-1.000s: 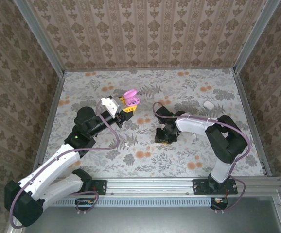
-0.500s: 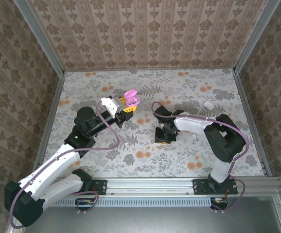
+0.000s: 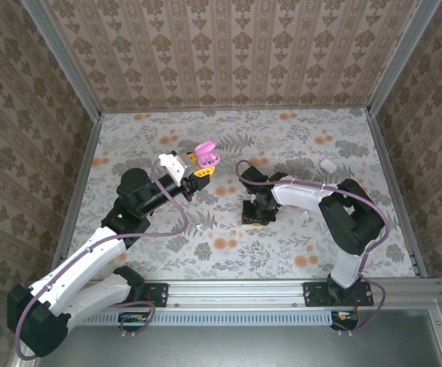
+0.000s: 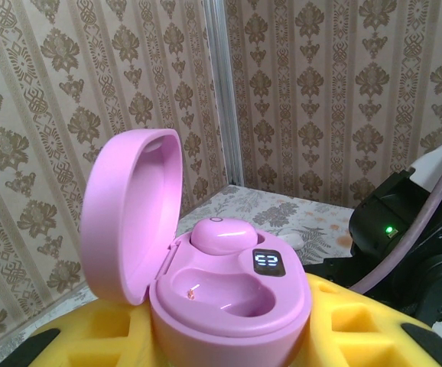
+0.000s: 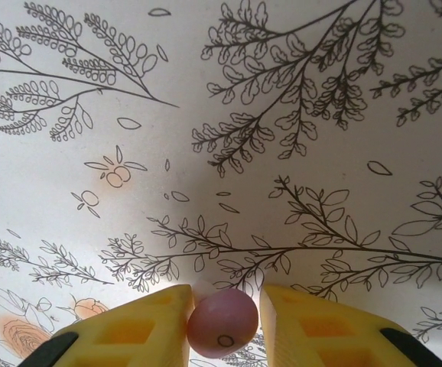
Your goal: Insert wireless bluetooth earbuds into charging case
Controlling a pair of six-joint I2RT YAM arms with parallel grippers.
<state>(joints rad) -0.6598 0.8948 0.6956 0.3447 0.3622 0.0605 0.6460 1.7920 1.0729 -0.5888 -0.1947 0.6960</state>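
Done: one earbud (image 4: 222, 233) is sitting in the charging case (image 4: 229, 306);
Left jaws: clenching that case;
Right jaws: pinching the second earbud (image 5: 222, 325);
Remaining: seating it

Brown wallpaper walls (image 3: 229, 53) with a curly leaf pattern at the top, left and right of the frame. Shiny metal posts (image 3: 60, 57) slanting down in the upper corners. In the middle, a pale counter (image 3: 282, 252) printed with grey leaves and little orange flowers. A metal rail (image 3: 236, 294) along the bottom. Soft, even light with faint shadows.
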